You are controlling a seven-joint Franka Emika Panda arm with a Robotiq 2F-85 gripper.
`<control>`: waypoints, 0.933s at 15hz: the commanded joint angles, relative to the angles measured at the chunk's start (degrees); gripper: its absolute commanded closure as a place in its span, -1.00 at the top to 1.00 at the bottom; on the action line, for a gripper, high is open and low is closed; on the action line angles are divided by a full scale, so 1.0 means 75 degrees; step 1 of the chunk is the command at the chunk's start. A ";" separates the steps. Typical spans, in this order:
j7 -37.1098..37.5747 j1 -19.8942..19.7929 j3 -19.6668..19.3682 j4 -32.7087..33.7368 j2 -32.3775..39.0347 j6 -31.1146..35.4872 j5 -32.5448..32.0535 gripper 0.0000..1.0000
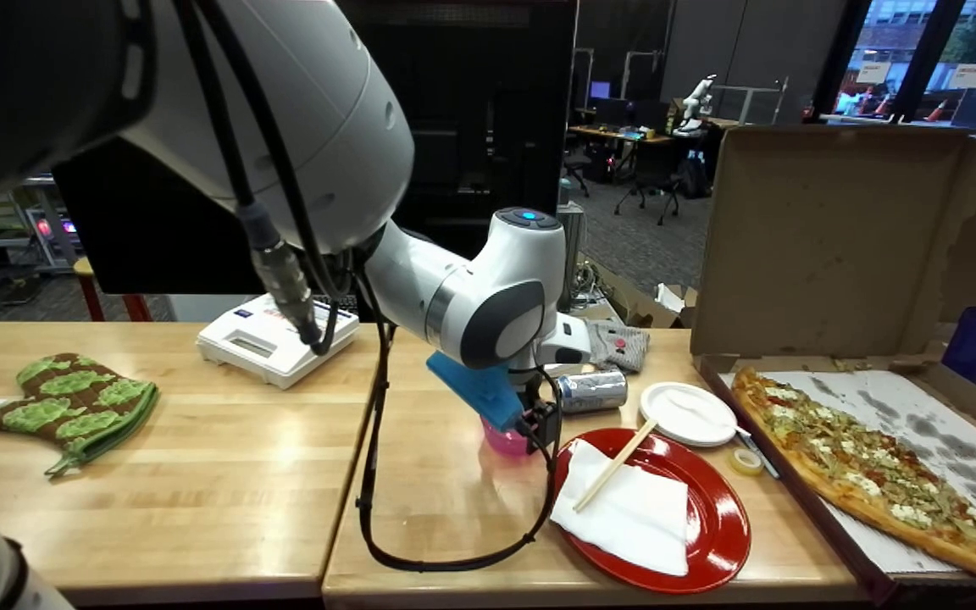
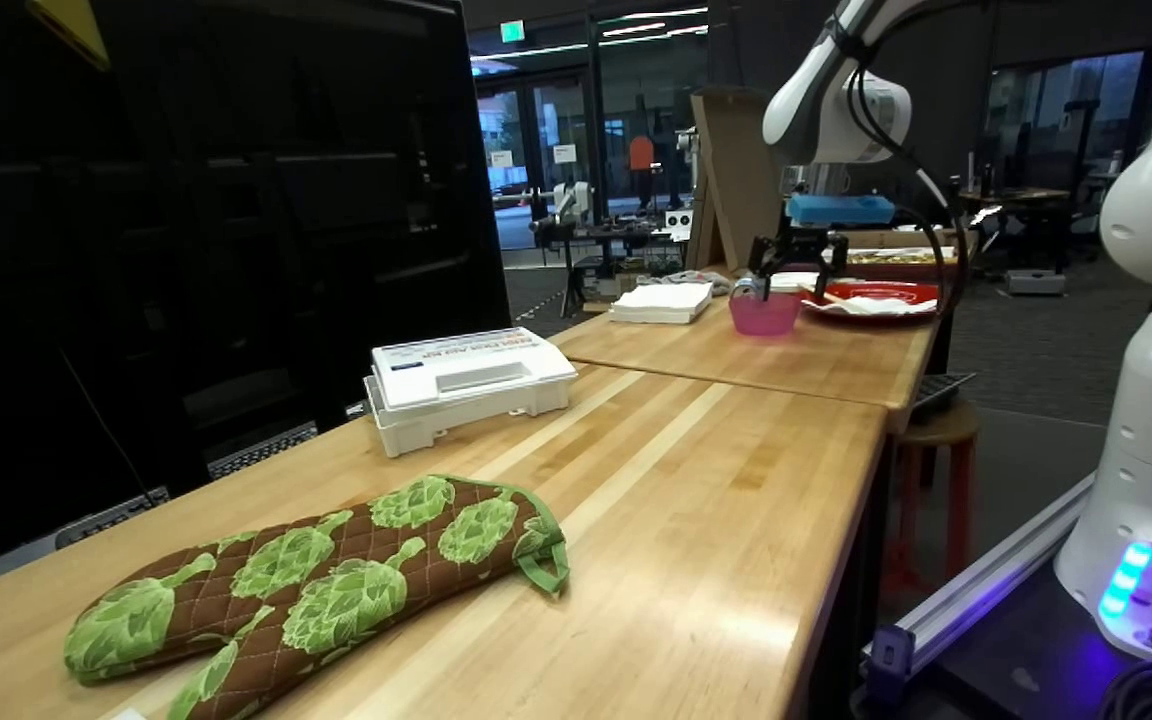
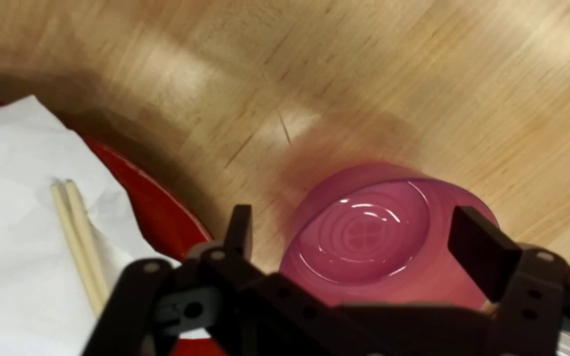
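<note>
A translucent pink bowl (image 3: pixel 364 237) sits on the wooden table below my gripper (image 3: pixel 354 230), which stands wide open. In the wrist view the left finger (image 3: pixel 239 225) is just outside the bowl's rim, while the right finger (image 3: pixel 478 247) overlaps the bowl's far wall. Nothing is gripped; whether a finger touches the bowl I cannot tell. An exterior view shows the gripper (image 2: pixel 793 290) over the bowl (image 2: pixel 764 316). Seen from elsewhere, the bowl (image 1: pixel 505 440) is partly hidden behind the wrist. Beside it lies a red plate (image 1: pixel 721 542) with a white napkin (image 1: pixel 649 525) and chopsticks (image 1: pixel 615 466).
A silver can (image 1: pixel 594 391), small white plates (image 1: pixel 687 413) and a tape roll (image 1: pixel 745 461) surround the red plate. An open pizza box (image 1: pixel 835 246) stands at the right. Farther off are a white case (image 2: pixel 476 375), a stack of white napkins (image 2: pixel 661 302) and an oven mitt (image 2: pixel 336 580).
</note>
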 commanded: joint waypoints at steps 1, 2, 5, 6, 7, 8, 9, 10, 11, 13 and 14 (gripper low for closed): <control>0.0136 -0.0002 0.0033 -0.0291 -0.0258 0.0201 -0.0167 1.00; 0.0135 -0.0002 0.0032 -0.0305 -0.0270 0.0225 -0.0154 1.00; 0.0129 -0.0001 0.0026 -0.0263 -0.0262 0.0218 -0.0116 1.00; 0.0121 0.0001 0.0023 -0.0240 -0.0247 0.0204 -0.0095 0.98; 0.0109 0.0001 0.0019 -0.0206 -0.0229 0.0160 -0.0075 0.85; 0.0104 0.0003 0.0018 -0.0187 -0.0216 0.0145 -0.0067 0.74; 0.0112 0.0000 0.0017 -0.0169 -0.0207 0.0124 -0.0075 0.64; 0.0130 -0.0003 0.0018 -0.0157 -0.0204 0.0104 -0.0095 0.56; 0.0144 -0.0004 0.0021 -0.0143 -0.0195 0.0098 -0.0110 0.56; 0.0173 -0.0009 0.0021 -0.0107 -0.0167 0.0060 -0.0128 0.62; 0.0194 -0.0010 0.0022 -0.0062 -0.0116 0.0025 -0.0137 0.59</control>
